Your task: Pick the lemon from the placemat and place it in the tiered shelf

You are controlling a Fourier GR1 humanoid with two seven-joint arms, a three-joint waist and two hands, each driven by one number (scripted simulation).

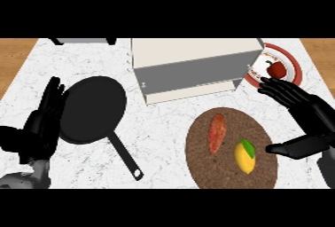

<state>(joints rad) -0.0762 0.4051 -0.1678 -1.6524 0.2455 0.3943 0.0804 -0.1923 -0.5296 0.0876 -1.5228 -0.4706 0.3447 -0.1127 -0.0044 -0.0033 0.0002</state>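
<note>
Our right hand [302,116] hangs spread and empty, fingers straight, thumb stretched toward the lemon [244,156]. The lemon lies on the mat [200,146] just left of that thumb, not touching it, with a carrot [216,133] further left. The shelf [193,66] stands beyond the fingertips, up and left. Our left hand [40,122] rests open beside the pan [93,110].

On my feed I see a black round frying pan [93,109] on the white marbled counter [163,128], its long handle [126,156] pointing toward the lower edge. An elongated orange-red vegetable [216,133] lies near the middle (I cannot tell which kind). At top right, a red-rimmed round plate [292,62] carries a small red fruit [277,69].
</note>
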